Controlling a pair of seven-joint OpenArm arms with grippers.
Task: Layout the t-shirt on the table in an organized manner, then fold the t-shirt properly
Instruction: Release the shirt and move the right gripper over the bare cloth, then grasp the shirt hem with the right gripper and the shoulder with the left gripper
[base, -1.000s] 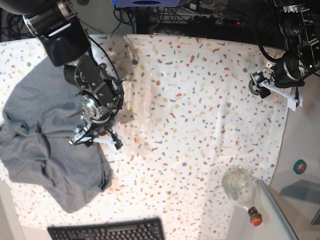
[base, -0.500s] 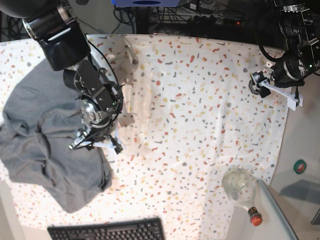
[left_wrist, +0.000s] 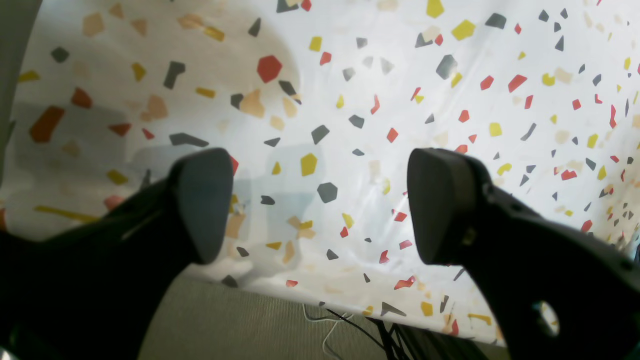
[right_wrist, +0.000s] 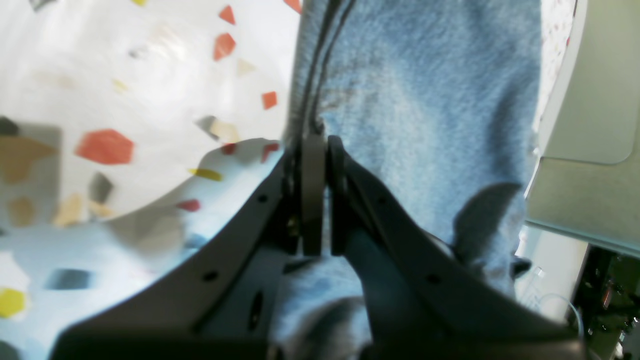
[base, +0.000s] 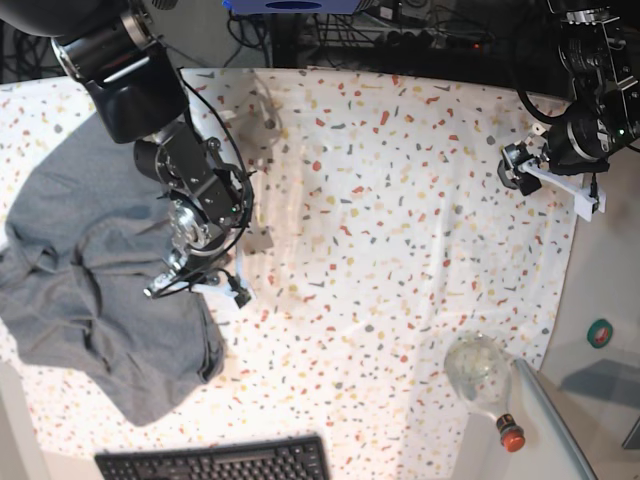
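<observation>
T-shirt (base: 90, 290) lies crumpled at the base view's left edge of the table (base: 400, 200), partly hanging over that side. It is soft, light, limp grey cloth that will likely drape and bunch rather than hold shape, so hems, shoulders or sleeve edges seem the best places to grip. The right gripper (right_wrist: 320, 165) has its jaws pressed together on the shirt's seamed edge, pinching a thin fold. The left gripper (left_wrist: 320, 205) hangs with jaws wide apart and empty over bare speckled cloth near the opposite table edge, well apart from the shirt. Most of the table is free for spreading. A keyboard (base: 215, 462) and a bottle (base: 485, 380) sit along the near side.
</observation>
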